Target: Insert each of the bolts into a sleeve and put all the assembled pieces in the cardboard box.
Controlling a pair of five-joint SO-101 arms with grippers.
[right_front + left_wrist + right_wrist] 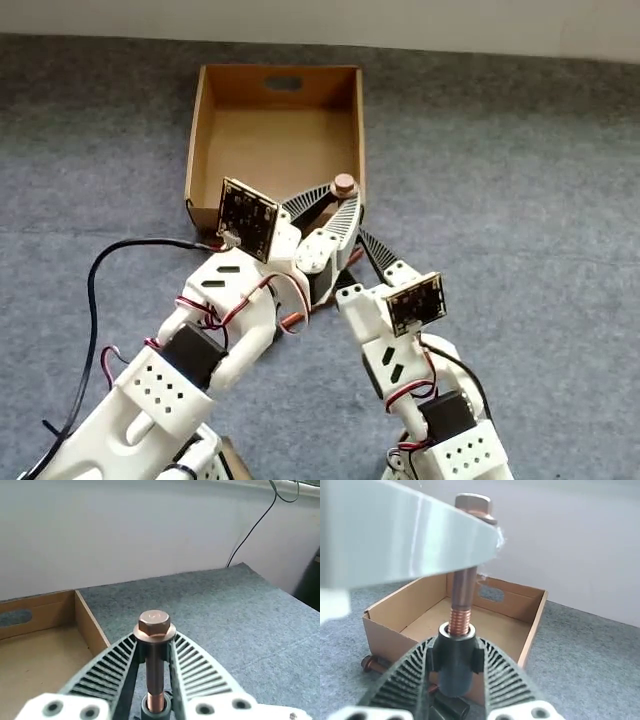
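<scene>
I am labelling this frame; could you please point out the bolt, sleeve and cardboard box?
bolt (154, 624), left wrist view, on its hex head.
sleeve (455, 664), right wrist view, on its dark body.
cardboard box (275, 150), high view, on its bare floor.

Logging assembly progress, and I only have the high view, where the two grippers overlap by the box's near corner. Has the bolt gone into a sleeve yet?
Observer: Partly. In the right wrist view the bolt's threaded end sits in the top of the black sleeve, with thread showing above the rim.
Operator: Which arm holds which part?
Observer: The right gripper is shut on the sleeve; the left gripper clamps the bolt's shank just under its hex head.
Operator: Any sleeve left to assemble?
Observer: Yes, a second sleeve, also black, shows below the held one in the right wrist view.
</scene>
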